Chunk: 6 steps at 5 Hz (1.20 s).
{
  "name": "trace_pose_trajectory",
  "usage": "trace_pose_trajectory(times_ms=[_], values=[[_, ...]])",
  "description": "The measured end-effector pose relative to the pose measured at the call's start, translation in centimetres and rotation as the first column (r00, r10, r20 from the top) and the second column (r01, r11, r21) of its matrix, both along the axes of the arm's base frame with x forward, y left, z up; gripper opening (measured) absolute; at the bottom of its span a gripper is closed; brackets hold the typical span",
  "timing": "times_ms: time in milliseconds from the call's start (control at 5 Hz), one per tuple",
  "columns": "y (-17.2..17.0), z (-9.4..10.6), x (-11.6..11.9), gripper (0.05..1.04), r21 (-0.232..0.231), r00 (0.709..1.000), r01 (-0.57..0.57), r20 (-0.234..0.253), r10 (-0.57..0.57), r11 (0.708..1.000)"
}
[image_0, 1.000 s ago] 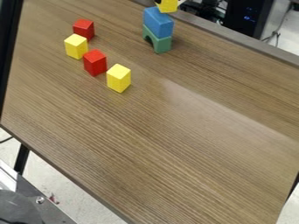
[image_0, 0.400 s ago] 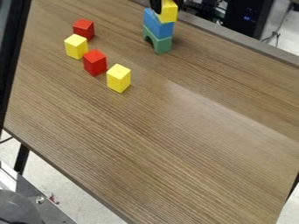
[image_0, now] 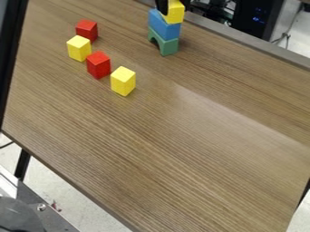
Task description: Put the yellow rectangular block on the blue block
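The black gripper [image_0: 174,8] is at the top edge of the view, its two fingers closed about a yellow rectangular block [image_0: 174,13], one finger on either side of it. That block stands upright at the top of a blue block [image_0: 167,28], toward the right-hand end of it as seen here; whether its weight is fully on the blue cannot be told. The blue block sits on a green arch-shaped block [image_0: 167,46], whose cutout faces the lower left of the view, and this one stands on the wood-grain tabletop [image_0: 176,140]. Left of the stack, four more blocks run in a staggered line down the table: a red block [image_0: 86,31] at the far end, a yellow block [image_0: 78,49] close by, then another red block [image_0: 98,65], and another yellow block [image_0: 123,82] nearest the camera. Whether neighbours in the line touch is hard to tell. Behind the table's far edge, at upper right, stands a black case [image_0: 257,18] with small blue lights, a cable [image_0: 286,35] beside it.
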<state>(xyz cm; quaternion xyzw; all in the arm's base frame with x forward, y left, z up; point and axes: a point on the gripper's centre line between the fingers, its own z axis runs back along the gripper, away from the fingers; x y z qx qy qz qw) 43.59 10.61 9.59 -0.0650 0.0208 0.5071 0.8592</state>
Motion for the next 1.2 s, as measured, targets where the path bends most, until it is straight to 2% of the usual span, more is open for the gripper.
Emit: trace_pose_trajectory(times_ms=[200,400,600,800,1000,1200], values=[[0.1,0.1,-0.2,0.557,0.013,0.999,-0.048,0.024,0.048,0.999],[0.0,0.2,-0.3,0.609,0.019,0.997,-0.065,0.047,0.064,0.998],[0.0,-0.3,-0.7,0.906,0.017,0.997,-0.067,0.026,0.067,0.998],[0.0,-0.4,-0.8,1.007,0.017,0.998,-0.059,0.020,0.058,0.998],[0.0,-0.3,-0.8,1.000,0.017,0.999,-0.042,0.018,0.042,0.999],[0.2,1.0,-0.3,1.000,0.026,0.999,-0.025,0.044,0.024,0.999]])
